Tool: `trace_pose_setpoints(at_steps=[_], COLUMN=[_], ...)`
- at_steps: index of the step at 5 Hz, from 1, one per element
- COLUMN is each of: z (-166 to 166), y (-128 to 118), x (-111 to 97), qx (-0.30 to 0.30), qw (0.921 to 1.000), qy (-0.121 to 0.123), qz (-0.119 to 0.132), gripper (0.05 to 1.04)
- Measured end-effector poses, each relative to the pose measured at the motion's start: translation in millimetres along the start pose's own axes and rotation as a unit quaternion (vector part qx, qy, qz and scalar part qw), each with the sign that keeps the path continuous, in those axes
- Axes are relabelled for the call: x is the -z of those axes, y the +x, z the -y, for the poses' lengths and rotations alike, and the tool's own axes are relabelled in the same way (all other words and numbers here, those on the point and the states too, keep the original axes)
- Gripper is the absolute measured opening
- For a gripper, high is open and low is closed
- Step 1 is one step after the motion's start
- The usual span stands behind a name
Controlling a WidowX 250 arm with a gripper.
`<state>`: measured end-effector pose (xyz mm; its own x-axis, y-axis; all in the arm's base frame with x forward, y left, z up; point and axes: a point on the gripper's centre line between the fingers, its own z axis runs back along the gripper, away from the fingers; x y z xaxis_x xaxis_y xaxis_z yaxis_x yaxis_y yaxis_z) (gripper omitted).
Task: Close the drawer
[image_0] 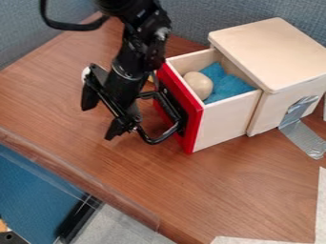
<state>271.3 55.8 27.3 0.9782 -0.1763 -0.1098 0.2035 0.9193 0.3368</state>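
Observation:
The drawer stands pulled out of the wooden box, its red front facing left. A black handle juts from that front. Inside lie a pale egg-shaped object and a blue cloth. My black gripper hangs just left of the drawer front, its two fingertips spread apart and nothing visible between them. Its body is close beside the handle and partly overlaps it; whether they touch I cannot tell.
Grey tape runs from the box's side to the table. Blue-grey partitions rise behind. A white object peeks out behind the gripper. The table's edge crosses the lower left, and white material lies at lower right.

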Motion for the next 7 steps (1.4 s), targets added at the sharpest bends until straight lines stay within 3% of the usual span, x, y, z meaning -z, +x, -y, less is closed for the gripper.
trace_pose_setpoints(at_steps=[2,5,7], z=[3,20,32], y=[16,65,94], x=[4,-1,-6], qx=[-0.020,-0.058,-0.064], qw=[0.9997,0.9965,0.9947], qy=[-0.010,-0.058,-0.075], qz=[0.003,0.017,0.030], gripper=[1.000,1.000,0.999])
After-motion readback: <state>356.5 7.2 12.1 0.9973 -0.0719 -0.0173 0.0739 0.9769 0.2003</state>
